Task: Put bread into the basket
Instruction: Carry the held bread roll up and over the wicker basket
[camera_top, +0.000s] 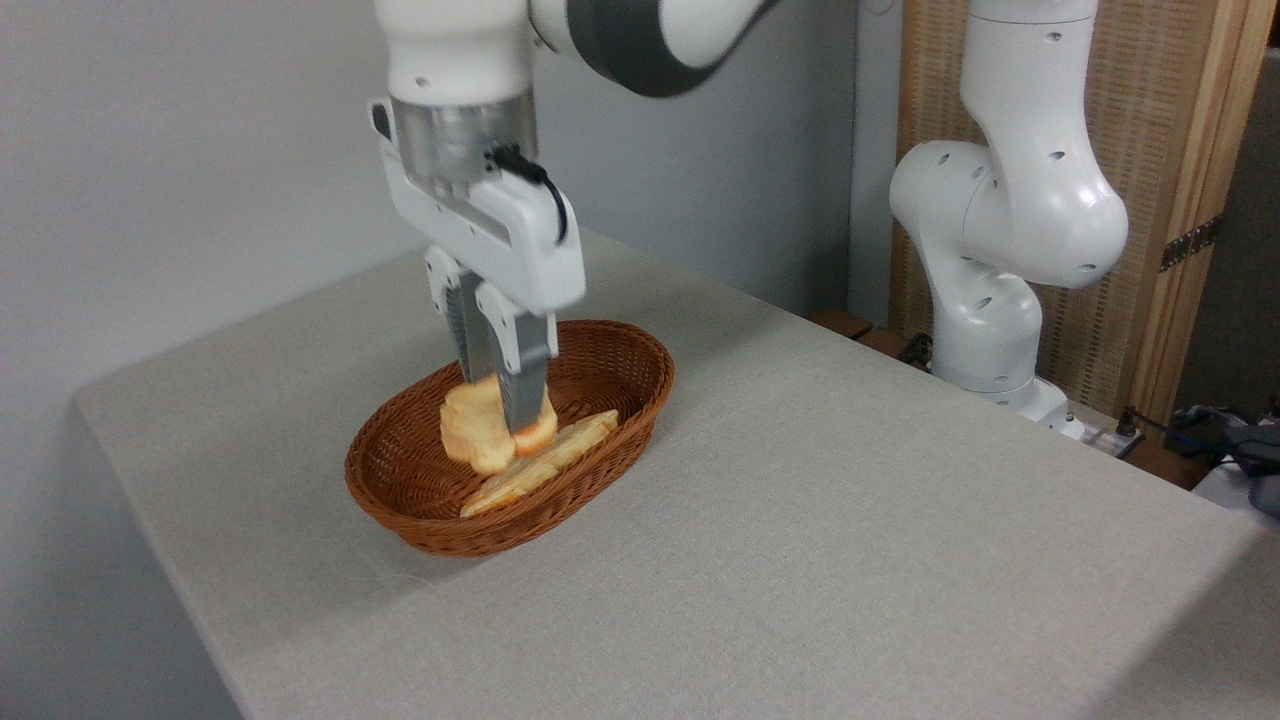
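The bread (472, 428), a small golden-orange bun with lobed edges, is tilted inside the basket (620, 352), an oval reddish-brown wicker one on the grey table. My gripper (500, 410) reaches straight down into the basket and is shut on the bun, one grey finger (523, 385) across its front, the other behind it. Whether the bun's lower edge touches the basket floor cannot be told.
A long flat pale-yellow ridged loaf (545, 462) lies in the basket beside the bun, leaning on the near wall. The arm's white base (1000, 250) stands off the table's far right edge, in front of a wooden screen (1180, 200). Cables lie at far right.
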